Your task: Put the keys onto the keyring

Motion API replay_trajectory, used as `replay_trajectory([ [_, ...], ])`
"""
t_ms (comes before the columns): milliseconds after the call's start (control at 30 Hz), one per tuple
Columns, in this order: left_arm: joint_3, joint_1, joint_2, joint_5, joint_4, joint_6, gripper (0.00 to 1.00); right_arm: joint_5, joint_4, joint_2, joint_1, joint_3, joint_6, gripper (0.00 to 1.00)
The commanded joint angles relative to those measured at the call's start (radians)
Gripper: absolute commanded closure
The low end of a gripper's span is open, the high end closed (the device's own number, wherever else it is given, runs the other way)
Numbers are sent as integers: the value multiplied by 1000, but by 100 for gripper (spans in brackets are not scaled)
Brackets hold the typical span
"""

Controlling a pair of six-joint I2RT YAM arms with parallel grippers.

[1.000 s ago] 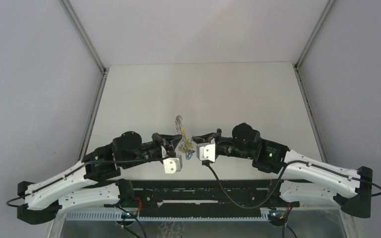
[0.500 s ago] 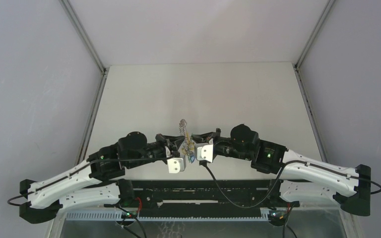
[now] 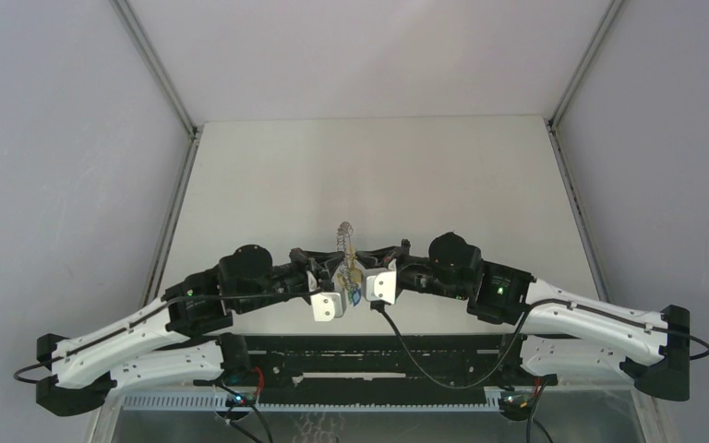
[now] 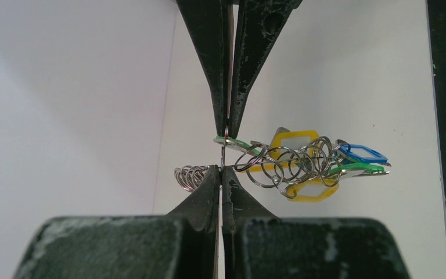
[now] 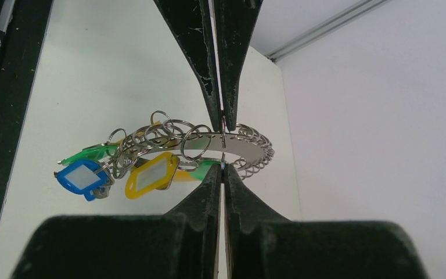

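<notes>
White table (image 3: 378,166) lay under it all, and over its near part the left gripper (image 4: 221,170) and the right gripper (image 5: 222,167) met nose to nose, both squeezed tight shut on the keyring (image 5: 241,142), which hung in the air between them. Made of thin, hard, shiny metal, the keyring looked light but slippery, so I think a thin wire ring on it, where both pinched it, was a better place to hold than the curly coil. Smallest of all, the keys (image 5: 81,177) with blue and green heads dangled loose from little rings on it and would likely swing at any bump.
</notes>
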Motion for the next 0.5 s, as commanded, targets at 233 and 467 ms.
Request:
replay_trajectory([
  [233, -16, -5, -2, 3, 78, -19, 100, 43, 32, -9, 27, 41, -15, 100],
  [467, -15, -5, 1, 6, 77, -22, 100, 60, 32, -14, 38, 40, -17, 100],
])
